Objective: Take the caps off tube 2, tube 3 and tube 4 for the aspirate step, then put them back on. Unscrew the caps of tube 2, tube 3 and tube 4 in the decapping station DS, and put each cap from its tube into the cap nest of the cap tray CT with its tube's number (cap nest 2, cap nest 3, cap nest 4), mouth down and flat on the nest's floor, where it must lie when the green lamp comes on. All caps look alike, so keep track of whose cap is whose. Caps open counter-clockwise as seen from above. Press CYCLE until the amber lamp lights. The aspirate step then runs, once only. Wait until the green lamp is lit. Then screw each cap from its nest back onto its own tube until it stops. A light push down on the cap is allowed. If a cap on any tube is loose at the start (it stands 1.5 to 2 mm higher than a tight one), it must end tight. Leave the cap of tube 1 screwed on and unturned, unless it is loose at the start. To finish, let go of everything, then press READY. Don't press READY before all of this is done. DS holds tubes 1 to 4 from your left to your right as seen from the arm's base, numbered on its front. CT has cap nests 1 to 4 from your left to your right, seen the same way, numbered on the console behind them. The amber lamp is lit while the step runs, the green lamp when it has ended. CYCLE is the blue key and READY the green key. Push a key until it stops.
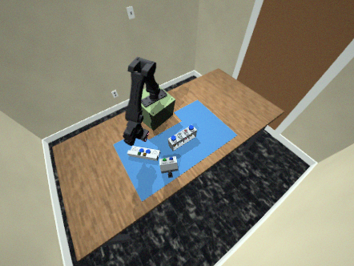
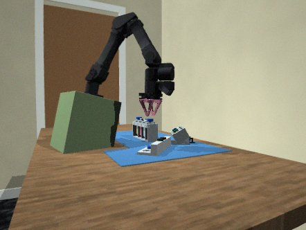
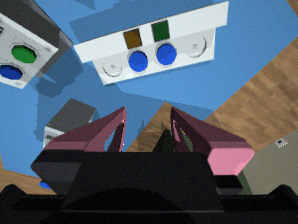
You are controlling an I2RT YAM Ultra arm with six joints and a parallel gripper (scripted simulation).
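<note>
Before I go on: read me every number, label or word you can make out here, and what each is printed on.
None can be read.
Decapping station: front numbers too small to make out.
Cap tray: nest numbers on the console not legible; only amber and green lamp squares show.
Key box: no lettering visible on the blue or green key.

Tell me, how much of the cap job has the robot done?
Two blue caps already sit in the cap tray's middle nests, and the decapping station's two middle tubes are open. The gripper hangs open, holding nothing. Left: one more cap off, the blue key, caps back on, the green key.
</note>
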